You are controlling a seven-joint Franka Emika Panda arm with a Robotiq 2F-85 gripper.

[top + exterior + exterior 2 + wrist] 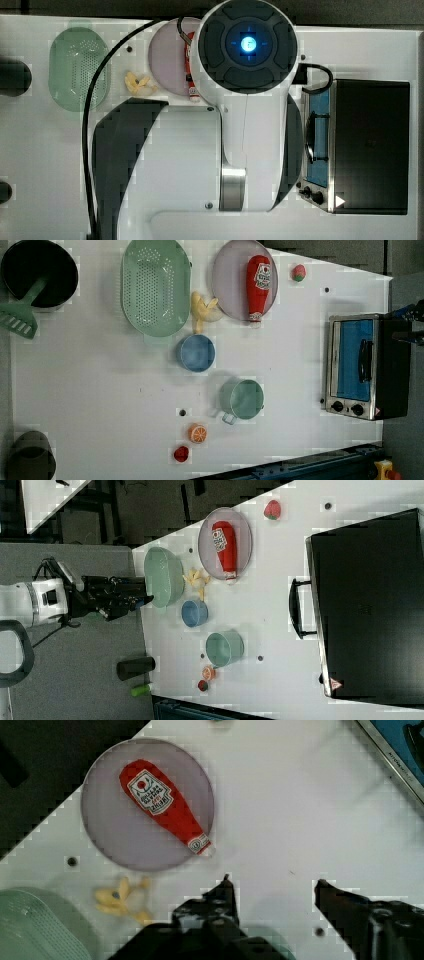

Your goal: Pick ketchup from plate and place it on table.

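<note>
While the ketchup lies flat on its side across the plate, you have nothing to lift yet: the gripper hangs above the table with its jaws spread wide and empty, well clear of the bottle. Look at the wrist view and you see why the high hover suits this stage, since from there both fingers frame bare tabletop while the whole bottle and plate stay in sight for lining up. The ketchup's whitish tip reaches the plate's rim on the side toward the green cup, and in the left view its fat end points toward the far table edge, so it runs nearly straight across the plate. Because it lies down, I judge you will want the jaws turned to close across its narrow width, probably near the labelled middle where the body is fullest. Open white table lies on the plate's side toward the oven, with only the strawberry near the edge, so that looks the easiest place to set it. Mind the basket and blue bowl on the other side.
</note>
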